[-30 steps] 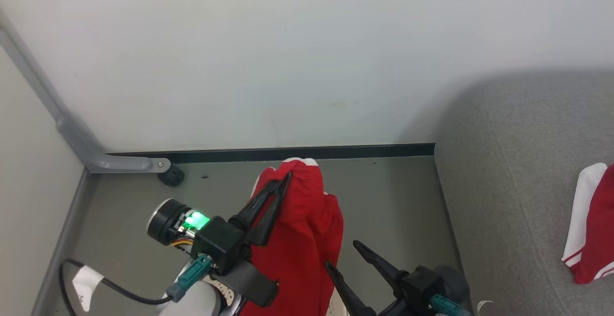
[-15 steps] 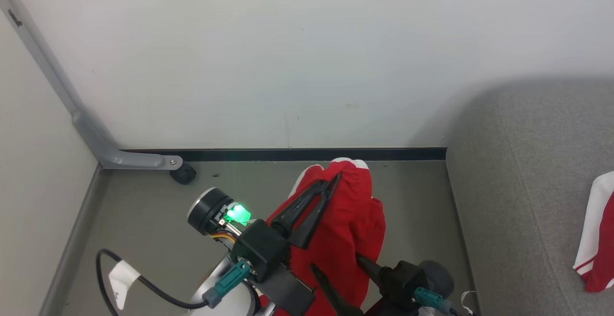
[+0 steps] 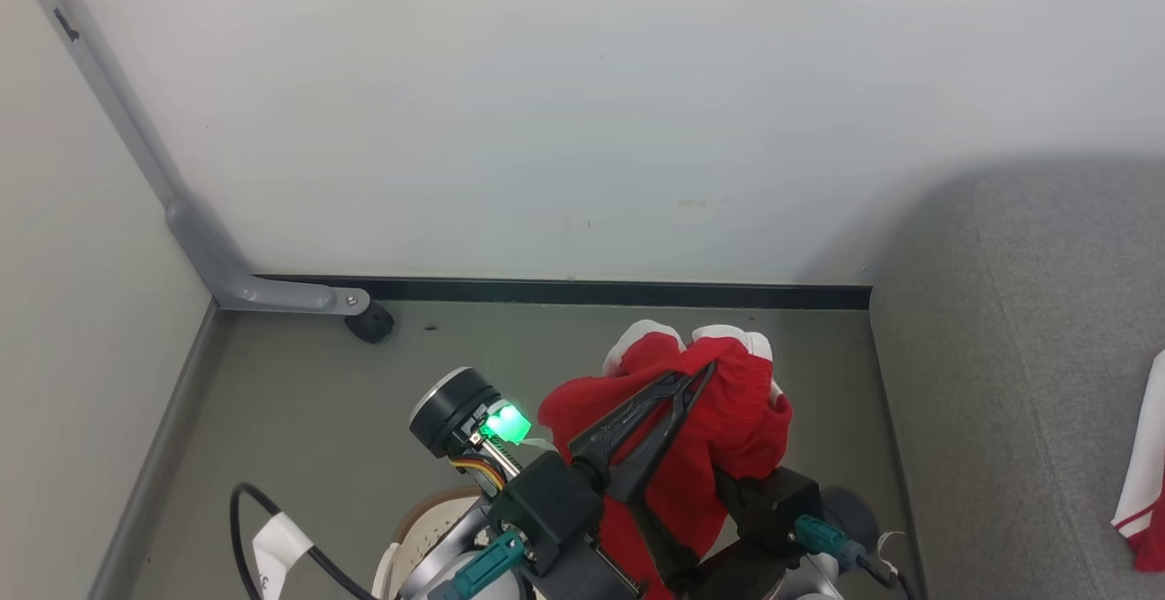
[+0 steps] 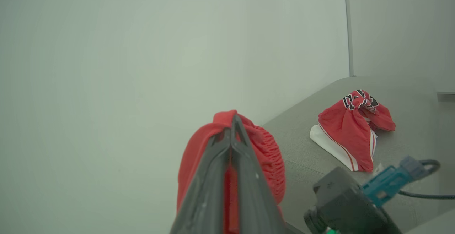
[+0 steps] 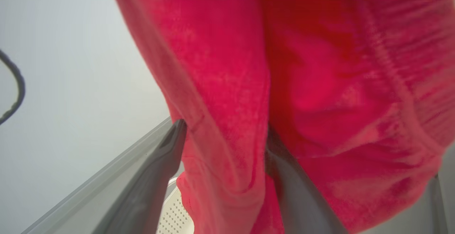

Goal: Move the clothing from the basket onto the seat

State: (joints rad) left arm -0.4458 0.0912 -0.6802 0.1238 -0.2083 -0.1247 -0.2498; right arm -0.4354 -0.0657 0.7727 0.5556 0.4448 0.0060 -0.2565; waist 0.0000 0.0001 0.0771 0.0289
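My left gripper (image 3: 703, 374) is shut on a bright red garment (image 3: 737, 422) with white trim, held up above the floor. The left wrist view shows red cloth pinched between its closed fingers (image 4: 233, 127). My right gripper (image 5: 224, 131) is open just below, and the hanging fabric (image 5: 320, 85) drapes over and between its spread fingers (image 5: 156, 170). A second red garment (image 4: 350, 127) with dark lettering lies on the grey seat (image 4: 302, 145), which is at the right in the head view (image 3: 1001, 354). A piece of the cream perforated basket (image 3: 414, 532) shows at the bottom.
A white wall (image 3: 582, 108) with a dark skirting strip runs across the back. A grey metal frame leg (image 3: 273, 293) with a black caster stands at the left corner. A black cable (image 3: 273, 536) with a white tag hangs from my left gripper above the grey floor.
The head view has shifted. My left gripper has carried the garment to the right, closer to the seat. My right gripper's fingers, bare before, are now under the hanging cloth.
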